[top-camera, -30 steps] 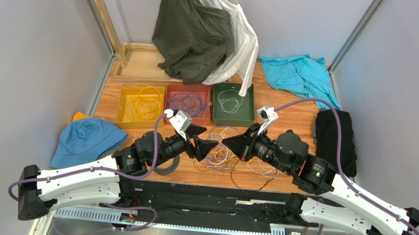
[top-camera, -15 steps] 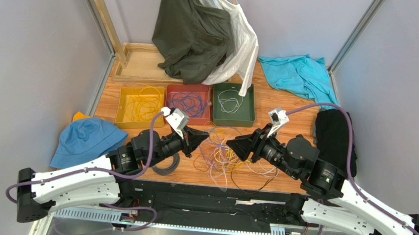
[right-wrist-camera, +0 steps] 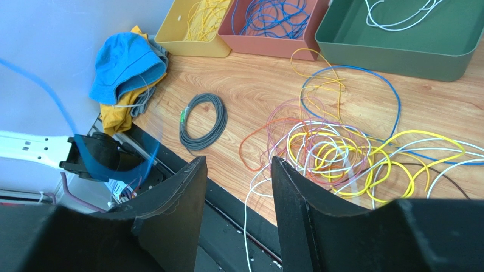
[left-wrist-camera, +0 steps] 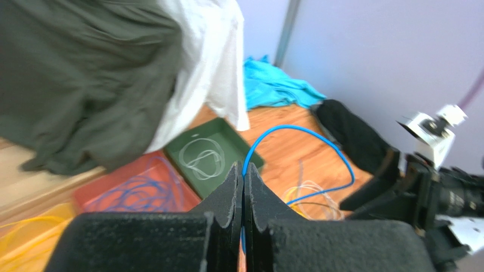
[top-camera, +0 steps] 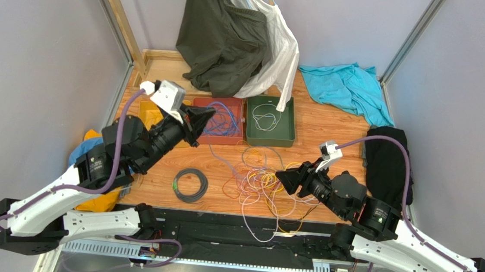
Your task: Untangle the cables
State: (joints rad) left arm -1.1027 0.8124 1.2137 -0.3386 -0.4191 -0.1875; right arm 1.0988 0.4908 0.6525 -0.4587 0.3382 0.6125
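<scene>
Claws, left claw (left-wrist-camera: 243,173) clenched on blue cable (left-wrist-camera: 292,127), right claw (right-wrist-camera: 238,170) half open, empty

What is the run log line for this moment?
left gripper: shut on blue cable | right gripper: open above tangle | task: unfinished

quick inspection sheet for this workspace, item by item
surface: wooden table, cables spread mid-table
job's things: tangled cables; blue cable held up, trailing to the tangle; grey coil lying apart
clutter: yellow tray, red tray, green tray holding loose strands; blue hat, teal cloth, black cloth
grippers: left gripper shut on blue cable; right gripper open by the tangle
cables: purple arm hoses, clear of the tangle
surroundings: hanging garments, grey walls
</scene>
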